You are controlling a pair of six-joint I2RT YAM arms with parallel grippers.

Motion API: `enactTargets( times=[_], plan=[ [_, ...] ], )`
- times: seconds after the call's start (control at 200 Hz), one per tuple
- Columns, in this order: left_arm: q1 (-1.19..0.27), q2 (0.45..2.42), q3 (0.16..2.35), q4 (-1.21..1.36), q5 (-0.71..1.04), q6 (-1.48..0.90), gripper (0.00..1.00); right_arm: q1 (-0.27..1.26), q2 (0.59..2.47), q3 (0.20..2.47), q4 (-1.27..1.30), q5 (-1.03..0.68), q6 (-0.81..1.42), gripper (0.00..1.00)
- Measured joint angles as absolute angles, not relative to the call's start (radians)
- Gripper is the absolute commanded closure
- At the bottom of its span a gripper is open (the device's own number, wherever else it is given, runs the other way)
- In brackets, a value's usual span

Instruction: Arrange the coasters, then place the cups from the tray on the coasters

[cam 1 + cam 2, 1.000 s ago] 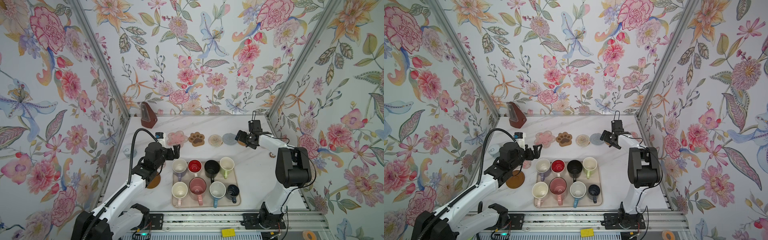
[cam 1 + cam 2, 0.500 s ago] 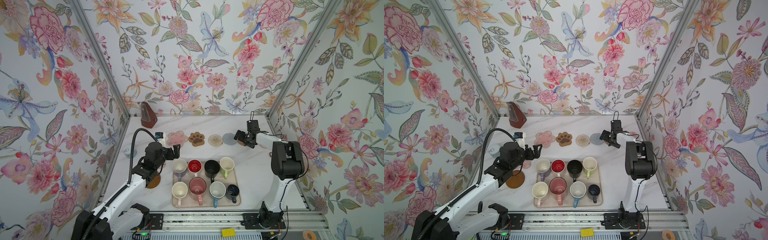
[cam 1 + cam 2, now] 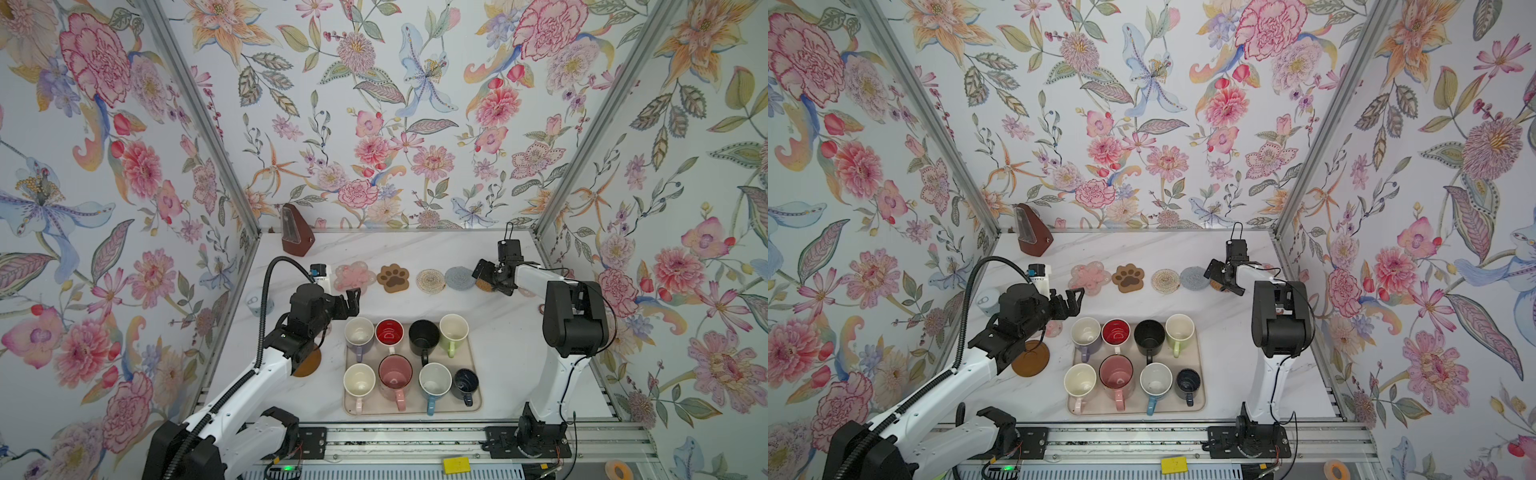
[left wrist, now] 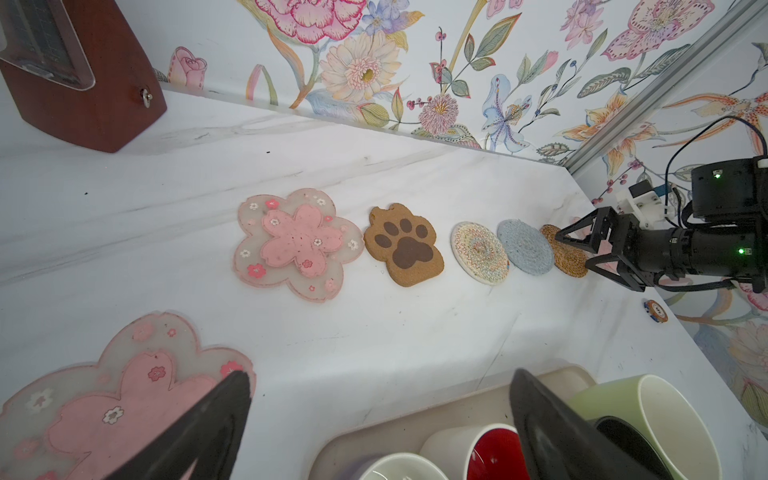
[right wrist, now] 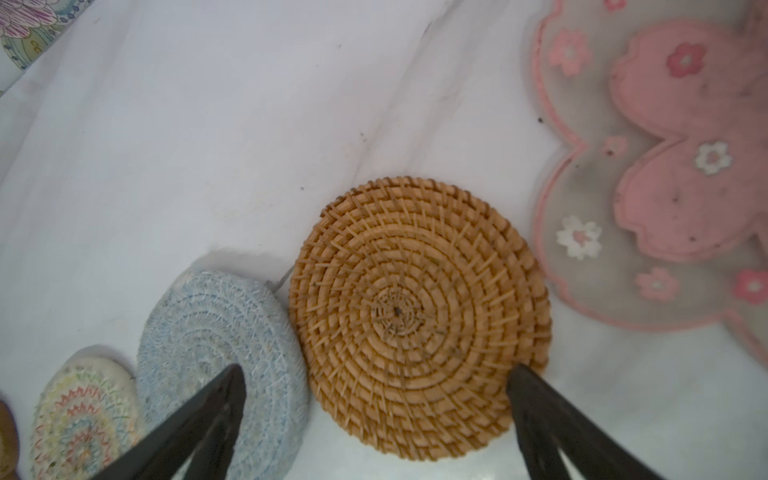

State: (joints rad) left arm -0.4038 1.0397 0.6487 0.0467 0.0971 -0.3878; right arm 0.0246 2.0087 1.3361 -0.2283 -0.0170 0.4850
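Tan rattan coaster [image 5: 419, 320] was seen flat on the marble table [image 3: 415, 253], touching the grey woven round [image 5: 216, 332] and just beside a pink flower mat [image 5: 673, 166]. The right gripper [image 5: 376, 372] was held over it with jaws spread wide, nothing clasped. The left gripper [image 4: 380, 374], likewise spread and empty, was held between another pink flower [image 4: 104, 399] and the tray [image 3: 374, 409], where all eight cups [image 3: 395, 372] were found standing. The brown disc [image 3: 1030, 358] was half hidden by the left arm. A metronome [image 3: 296, 230] and a pale-blue can [image 3: 987, 301] were set well apart.
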Motion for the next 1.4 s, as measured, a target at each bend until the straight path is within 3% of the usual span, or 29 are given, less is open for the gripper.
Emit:
enactTargets(
  times=[0.465, 0.951, 1.401],
  plan=[
    [-0.404, 1.04, 0.662, 0.047, 0.097, -0.388, 0.01, 0.02, 2.007, 1.342, -0.224, -0.015, 0.482, 0.01],
    [-0.404, 1.04, 0.67, 0.046, 0.097, -0.387, 0.01, 0.213, 2.039, 1.503, -0.25, -0.026, 0.482, 0.01],
    [-0.404, 1.031, 0.67, 0.046, 0.09, -0.387, 0.01, 0.265, 2.135, 1.526, -0.272, -0.026, 0.482, 0.01]
  ],
)
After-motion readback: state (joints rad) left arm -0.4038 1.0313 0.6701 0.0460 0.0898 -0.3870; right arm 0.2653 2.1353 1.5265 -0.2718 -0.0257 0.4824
